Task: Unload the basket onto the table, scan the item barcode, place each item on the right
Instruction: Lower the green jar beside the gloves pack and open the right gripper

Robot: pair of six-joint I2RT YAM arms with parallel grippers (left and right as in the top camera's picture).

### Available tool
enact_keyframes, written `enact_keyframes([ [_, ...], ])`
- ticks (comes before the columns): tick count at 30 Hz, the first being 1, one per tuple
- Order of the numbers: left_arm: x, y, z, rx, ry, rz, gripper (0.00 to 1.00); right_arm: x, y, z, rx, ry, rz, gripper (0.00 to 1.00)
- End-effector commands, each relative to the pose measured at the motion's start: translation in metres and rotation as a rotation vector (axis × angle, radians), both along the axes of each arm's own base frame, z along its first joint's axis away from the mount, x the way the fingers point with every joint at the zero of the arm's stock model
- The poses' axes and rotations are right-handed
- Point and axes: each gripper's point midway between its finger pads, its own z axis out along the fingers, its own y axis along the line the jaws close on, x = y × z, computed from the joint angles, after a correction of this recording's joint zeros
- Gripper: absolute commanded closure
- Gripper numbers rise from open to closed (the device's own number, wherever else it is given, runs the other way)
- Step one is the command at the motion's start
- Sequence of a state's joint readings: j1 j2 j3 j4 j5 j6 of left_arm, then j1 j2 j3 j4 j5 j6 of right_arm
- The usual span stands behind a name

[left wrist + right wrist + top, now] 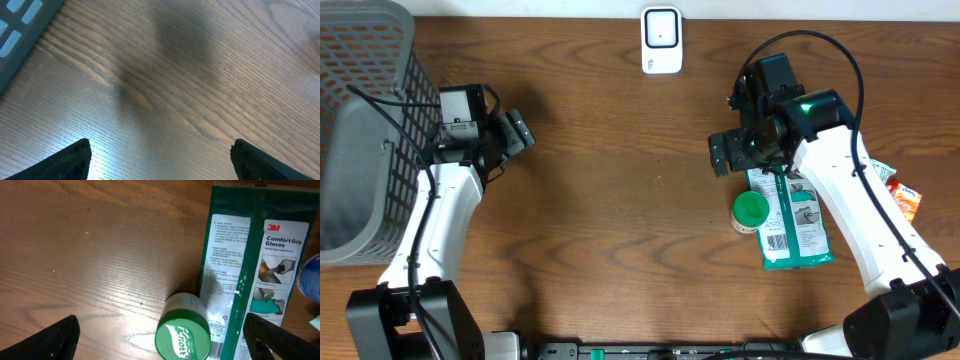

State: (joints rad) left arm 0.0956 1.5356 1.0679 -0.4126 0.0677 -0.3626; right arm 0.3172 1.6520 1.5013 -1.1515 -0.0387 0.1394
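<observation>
Overhead: the glove packet (792, 215) lies flat on the tabletop (620, 200), just beside a green-lidded jar (750, 211) under the right arm; the scanner (661, 40) stands well apart. Left wrist: left fingers (65, 162) spread wide, empty. Right wrist: right fingers (45, 342) spread wide above jar and packet, holding nothing.

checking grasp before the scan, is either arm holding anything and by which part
Nothing is held: the left end effector and right end effector both hang open and empty.

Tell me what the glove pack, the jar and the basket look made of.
Glove pack: glossy plastic film, going by its glare. Jar: probably plastic, smooth green lid with a slight sheen. Basket: grey lattice, matte, likely plastic.
</observation>
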Motion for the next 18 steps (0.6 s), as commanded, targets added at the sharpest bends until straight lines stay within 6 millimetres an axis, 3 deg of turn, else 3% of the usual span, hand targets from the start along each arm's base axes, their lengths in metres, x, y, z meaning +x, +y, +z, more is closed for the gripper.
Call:
enact_keyframes([
  [1,0.002,0.003,0.005,0.015,-0.010,0.005,0.11,0.001,-0.004,0.004,-0.017,-0.020,0.030,0.01],
  [4,0.002,0.003,0.005,0.015,-0.010,0.005,0.11,-0.002,-0.006,0.012,-0.012,-0.036,0.026,0.01],
  [8,0.002,0.003,0.005,0.015,-0.010,0.005,0.11,-0.004,-0.016,0.046,-0.004,-0.152,0.015,0.01],
  [13,0.002,0.003,0.005,0.015,-0.010,0.005,0.11,0.003,-0.044,0.121,0.025,-0.457,-0.031,0.01],
  [18,0.002,0.003,0.005,0.015,-0.010,0.005,0.11,-0.024,-0.074,0.188,0.045,-0.740,-0.086,0.01],
])
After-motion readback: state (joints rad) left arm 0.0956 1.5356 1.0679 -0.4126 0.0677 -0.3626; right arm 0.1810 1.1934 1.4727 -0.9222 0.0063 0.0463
